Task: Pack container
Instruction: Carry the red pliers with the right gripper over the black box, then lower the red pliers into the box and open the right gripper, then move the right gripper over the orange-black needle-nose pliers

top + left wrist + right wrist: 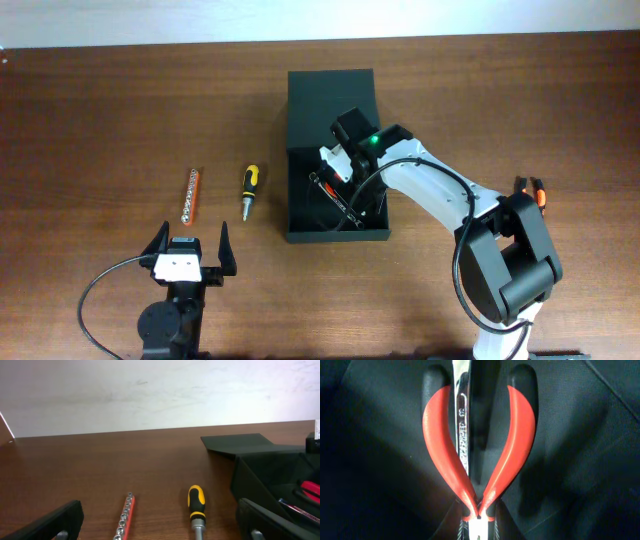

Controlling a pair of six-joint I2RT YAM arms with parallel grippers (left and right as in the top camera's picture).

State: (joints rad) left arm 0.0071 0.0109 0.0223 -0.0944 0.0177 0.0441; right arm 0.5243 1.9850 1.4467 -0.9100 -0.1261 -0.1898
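Robot lab workbench: brown wood-grain table (100,100), bare white wall (150,390), yellow-handled screwdriver (251,182), red-handled pliers (440,445).

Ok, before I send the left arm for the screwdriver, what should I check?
1. Left gripper open: ok.
2. Screwdriver lying free, apart from the bit rail: ok.
3. Container with its lid open: ok.
4. Right gripper out of the box: not ok; it is down inside, over the pliers and wrench.
5. Right gripper empty: not ok; it is holding the pliers.
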